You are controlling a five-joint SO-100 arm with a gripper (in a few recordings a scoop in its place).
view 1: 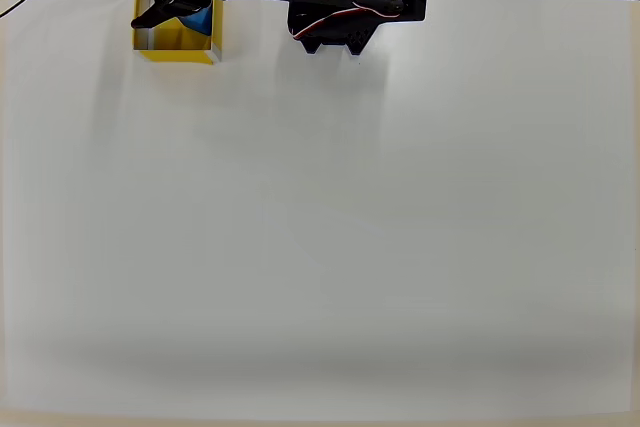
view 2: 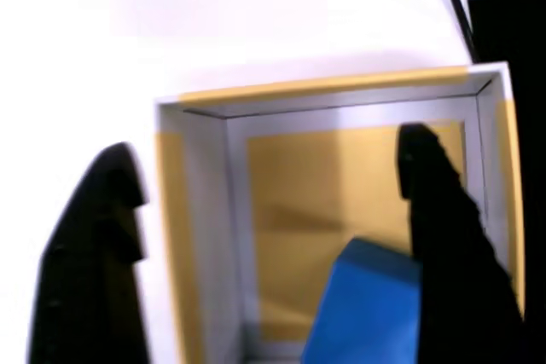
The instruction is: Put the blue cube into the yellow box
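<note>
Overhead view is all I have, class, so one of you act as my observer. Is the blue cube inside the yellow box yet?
Observer: Yes. The wrist view shows the blue cube within the walls of the yellow box.
Operator: Is the gripper clamping it?
Observer: No. The gripper is open, and the cube sits beside just one finger.
Operator: And the other finger?
Observer: In the wrist view, the other finger is outside the box's left wall.

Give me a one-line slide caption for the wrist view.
Open gripper straddles the yellow box's wall, blue cube resting inside beside one finger.
</note>
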